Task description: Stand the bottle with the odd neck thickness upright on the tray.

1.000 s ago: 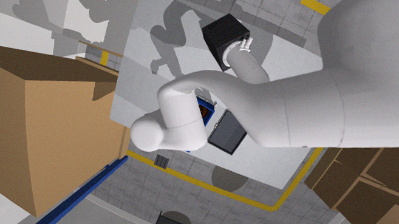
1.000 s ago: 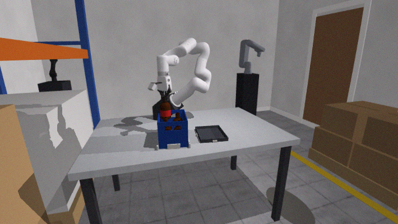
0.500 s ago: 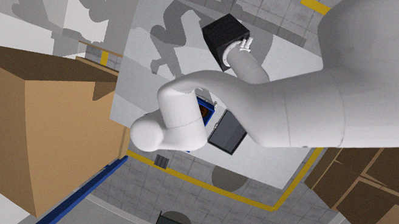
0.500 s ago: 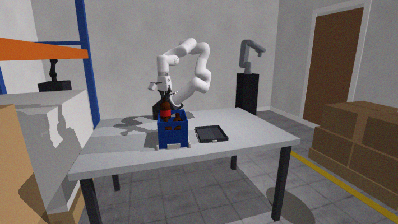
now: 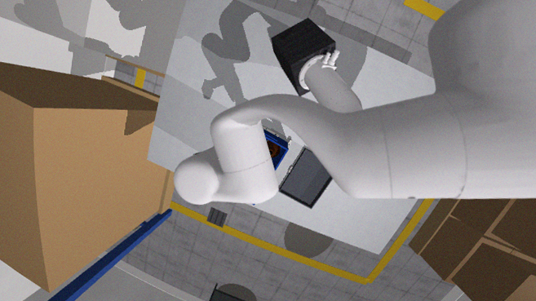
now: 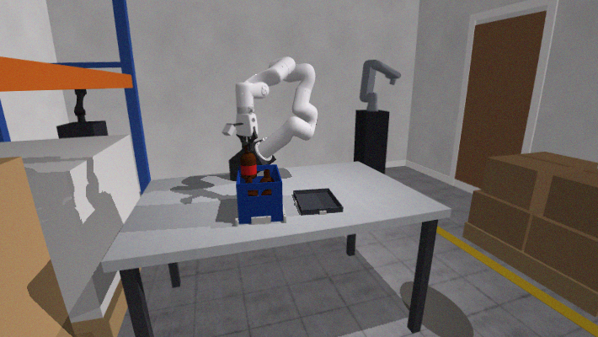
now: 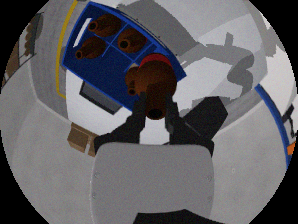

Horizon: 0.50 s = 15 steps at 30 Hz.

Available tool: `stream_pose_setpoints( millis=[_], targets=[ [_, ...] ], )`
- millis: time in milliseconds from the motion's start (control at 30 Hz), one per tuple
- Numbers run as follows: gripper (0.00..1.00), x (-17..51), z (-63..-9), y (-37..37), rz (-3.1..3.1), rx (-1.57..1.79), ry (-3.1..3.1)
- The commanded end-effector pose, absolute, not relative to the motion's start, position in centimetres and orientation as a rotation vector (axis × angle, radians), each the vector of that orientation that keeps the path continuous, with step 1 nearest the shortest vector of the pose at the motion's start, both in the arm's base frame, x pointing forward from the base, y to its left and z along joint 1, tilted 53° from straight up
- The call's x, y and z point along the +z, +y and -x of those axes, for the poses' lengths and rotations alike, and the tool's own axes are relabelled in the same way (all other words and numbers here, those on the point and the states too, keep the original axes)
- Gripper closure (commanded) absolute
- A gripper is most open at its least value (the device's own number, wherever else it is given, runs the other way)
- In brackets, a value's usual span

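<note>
My gripper is shut on the neck of a brown bottle with a red label. This bottle is upright and raised, its label around the rim of the blue crate; its base is hidden. Other brown bottles stand in the crate: three at its far side in the wrist view, and one partly hidden behind the held bottle. The dark tray lies flat beside the crate and is empty. Neck thickness differences cannot be told.
The crate and tray stand on the grey table. White pieces sit at the crate's foot. The arm covers most of the crate in the top view. Large cardboard boxes stand beyond the table.
</note>
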<state>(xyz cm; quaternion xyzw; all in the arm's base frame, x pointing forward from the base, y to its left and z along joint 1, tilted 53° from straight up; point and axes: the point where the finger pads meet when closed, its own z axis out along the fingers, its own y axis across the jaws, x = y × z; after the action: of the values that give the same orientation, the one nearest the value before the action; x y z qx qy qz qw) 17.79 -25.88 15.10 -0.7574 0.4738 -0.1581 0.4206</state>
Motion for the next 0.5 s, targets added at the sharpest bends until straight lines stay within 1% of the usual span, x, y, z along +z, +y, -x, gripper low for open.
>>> stream_pose_setpoints(
  millis=[0,467],
  targets=[
    [1.00,15.33,-17.55,-26.20,1.898,-0.400,1.190],
    [1.00,16.08,-16.75,-26.80,1.898,-0.400,1.190]
  ],
)
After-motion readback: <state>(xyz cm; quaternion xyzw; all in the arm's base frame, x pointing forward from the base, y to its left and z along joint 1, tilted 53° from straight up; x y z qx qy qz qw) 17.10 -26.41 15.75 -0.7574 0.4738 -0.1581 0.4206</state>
